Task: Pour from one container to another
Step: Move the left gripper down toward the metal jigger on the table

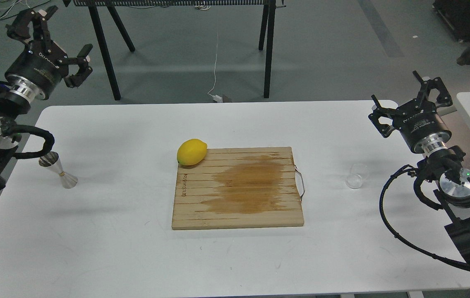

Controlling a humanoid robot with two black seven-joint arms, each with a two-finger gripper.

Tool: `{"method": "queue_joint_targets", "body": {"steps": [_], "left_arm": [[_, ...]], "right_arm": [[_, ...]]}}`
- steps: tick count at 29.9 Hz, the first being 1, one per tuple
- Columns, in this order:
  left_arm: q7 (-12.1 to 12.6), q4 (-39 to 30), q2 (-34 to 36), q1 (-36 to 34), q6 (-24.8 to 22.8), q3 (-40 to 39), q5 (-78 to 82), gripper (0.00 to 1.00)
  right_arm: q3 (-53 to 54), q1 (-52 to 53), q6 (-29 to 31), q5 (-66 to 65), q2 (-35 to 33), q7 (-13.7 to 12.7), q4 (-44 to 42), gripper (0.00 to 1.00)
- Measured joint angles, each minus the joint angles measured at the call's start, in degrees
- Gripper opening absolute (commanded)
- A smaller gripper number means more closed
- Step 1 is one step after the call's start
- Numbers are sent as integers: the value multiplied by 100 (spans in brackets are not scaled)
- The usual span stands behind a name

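Head view: the small clear glass cup point(357, 175) sits on the white table point(94, 240), below and inward of the right gripper point(413, 101), whose fingers are spread wide and empty. The shiny steel hourglass jigger point(58, 170) stands upright beneath the left gripper point(53, 45), equally wide; the right arm looks nearer the cup.

A white table point(115, 248) carries a steel jigger point(58, 170), a wooden cutting board point(238, 188) and a clear glass cup point(357, 176)

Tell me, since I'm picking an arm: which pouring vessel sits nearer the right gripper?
The clear glass cup, just below the right gripper; the steel jigger stands far across, left of the cutting board.
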Motion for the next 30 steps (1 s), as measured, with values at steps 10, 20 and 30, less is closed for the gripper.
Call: {"method": "queue_joint_targets", "body": {"steps": [10, 20, 30], "left_arm": [[7, -1798, 1346, 310, 342, 144, 806, 100], [-7, -3190, 2687, 1102, 549, 178, 1796, 100], [-23, -4238, 3892, 1943, 977, 229, 3061, 100]], "right_arm": [[-9, 2, 18, 0, 1, -6, 17, 99], [-10, -2, 20, 0, 9, -7, 18, 99], [8, 4, 28, 0, 5, 1, 1, 99]]}}
